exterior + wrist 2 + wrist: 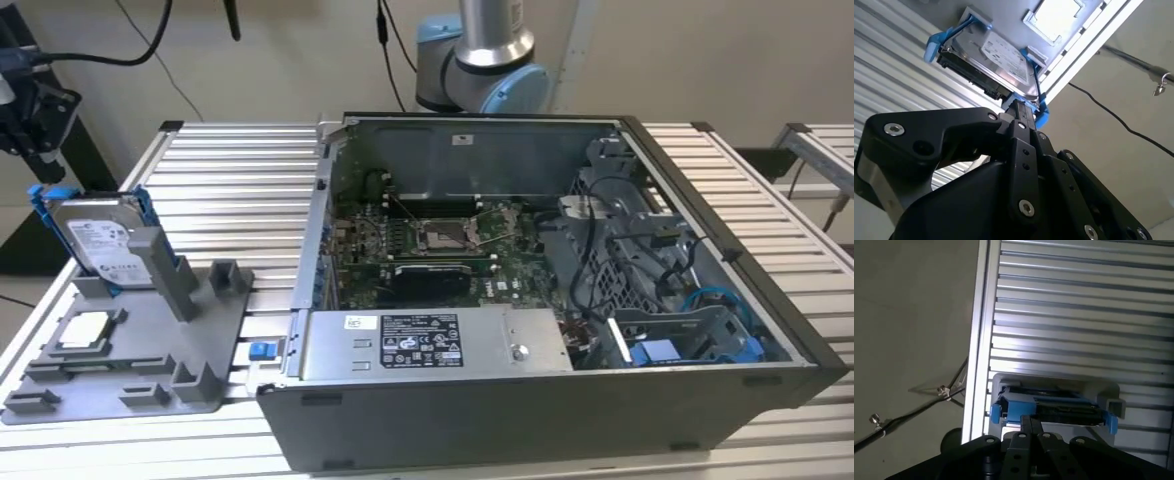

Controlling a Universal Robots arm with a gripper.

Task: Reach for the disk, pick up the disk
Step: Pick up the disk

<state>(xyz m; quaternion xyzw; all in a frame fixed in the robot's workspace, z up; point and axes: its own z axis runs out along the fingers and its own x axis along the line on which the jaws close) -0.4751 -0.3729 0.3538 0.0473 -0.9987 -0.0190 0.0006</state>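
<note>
Hovering near disk (1002, 59) — end effector (1022, 109)

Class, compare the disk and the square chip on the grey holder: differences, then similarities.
The disk stands on edge; the chip lies flat. The disk is larger, with a blue bracket around it; the chip has none. Both are silvery and sit in the grey holder.

arm (497, 30): silver tube, blue caps | hand (1023, 111): black, silver screws
</note>
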